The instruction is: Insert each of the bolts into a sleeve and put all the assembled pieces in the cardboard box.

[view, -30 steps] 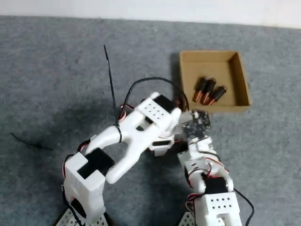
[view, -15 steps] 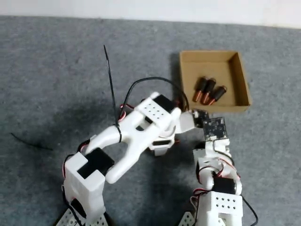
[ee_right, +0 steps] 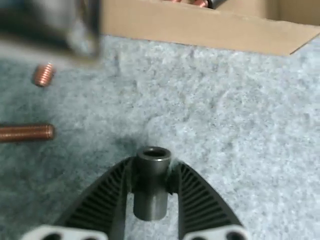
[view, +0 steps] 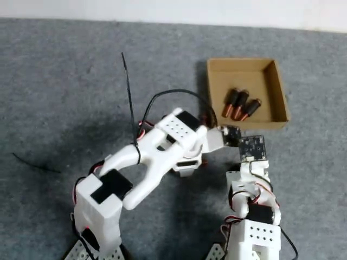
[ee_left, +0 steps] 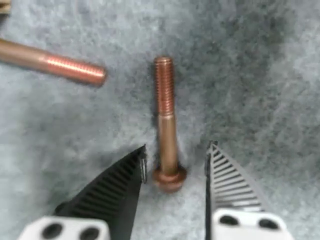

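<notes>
Left gripper (ee_left: 177,149) is hanging open low over the grey mat (ee_left: 260,75), its fingers (ee_left: 120,185) standing apart on either side of a copper bolt (ee_left: 166,115). The bolt is lying flat between them, its head just inside the fingertips and its threaded end pointing away from the gripper. A second bolt (ee_left: 50,64) is lying farther out, off to one side. Right gripper (ee_right: 152,165) is clamping a dark sleeve (ee_right: 150,190) between its fingers, the sleeve's open end reaching just past the fingertips. Ahead of that gripper the box (ee_right: 200,27) is sitting on the mat. From above, it is holding three assembled pieces (view: 241,105) side by side.
</notes>
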Controlling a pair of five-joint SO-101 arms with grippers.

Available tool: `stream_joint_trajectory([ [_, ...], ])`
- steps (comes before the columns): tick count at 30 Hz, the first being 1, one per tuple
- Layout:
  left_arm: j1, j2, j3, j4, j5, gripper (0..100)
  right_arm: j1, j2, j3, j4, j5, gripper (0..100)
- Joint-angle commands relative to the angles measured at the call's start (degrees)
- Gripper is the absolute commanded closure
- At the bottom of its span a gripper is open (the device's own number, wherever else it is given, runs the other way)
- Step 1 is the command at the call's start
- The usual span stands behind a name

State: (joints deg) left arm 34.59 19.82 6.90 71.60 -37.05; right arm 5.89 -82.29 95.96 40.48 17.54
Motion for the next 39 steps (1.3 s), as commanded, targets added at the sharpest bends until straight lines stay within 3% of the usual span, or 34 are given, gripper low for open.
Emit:
stream_joint_trajectory([
  [1, -1.01, 2.24, -0.31, -2.2, -0.44, 81, 0.4, -0.75, 6.9, -2.15, 0.35, 99.2],
  [9, -1.1, 7.25, -4.62, 0.35, -2.02, 81, 0.31, -0.75, 6.9, -2.15, 0.35, 99.2],
  [15, -1.1, 7.25, -4.09, 0.26, -2.2, 100, 0.31, -0.75, 6.99, -2.15, 0.35, 99.2],
  [22, -1.71, 6.64, -4.7, 0.44, -2.02, 99, 0.22, -0.75, 6.99, -2.33, 0.44, 99.2],
  [33, -6.37, -7.25, -18.15, 18.37, -2.29, 99, 0.22, -0.75, 7.43, -7.25, 0.44, 99.2],
  [39, -8.04, -13.41, -19.3, 23.91, -2.11, 99, 0.22, -0.75, 7.43, -7.25, 0.35, 99.2],
])
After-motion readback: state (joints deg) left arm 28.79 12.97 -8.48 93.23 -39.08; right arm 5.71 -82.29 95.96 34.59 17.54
